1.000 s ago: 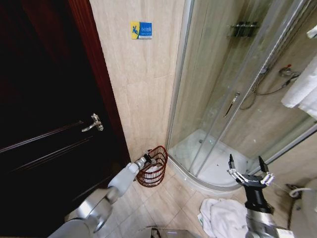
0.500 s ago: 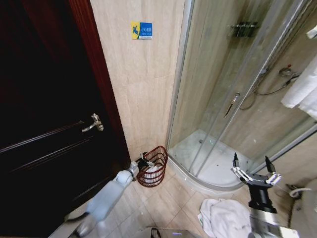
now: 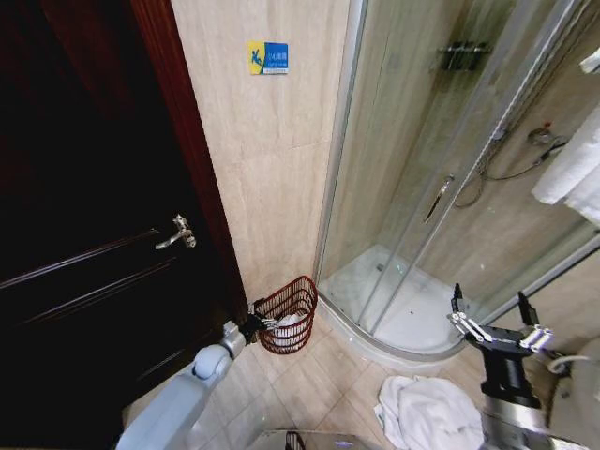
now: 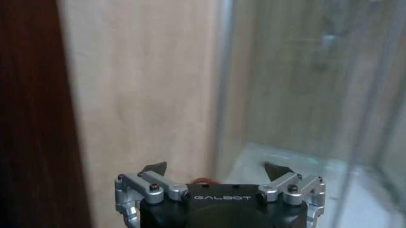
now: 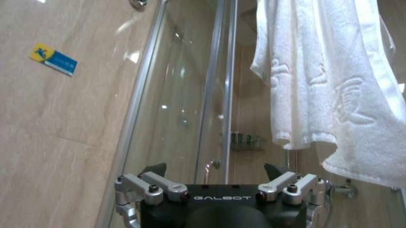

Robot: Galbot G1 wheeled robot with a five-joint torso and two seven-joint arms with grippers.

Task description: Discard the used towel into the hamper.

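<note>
My left tool (image 3: 257, 323), fingers apart and empty, had pulled back from over the hamper (image 3: 289, 314) to its near rim. The hamper sat on the floor between door and shower, white towel (image 3: 284, 323) inside. My right tool (image 3: 495, 321), spread open, had drifted rightward above another towel (image 3: 427, 412) on the floor.

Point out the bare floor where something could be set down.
Bare tiles lie between the hamper, the shower base and the white towel heap. It is crowded at the hamper, where the left gripper reaches its rim beside the dark door.
</note>
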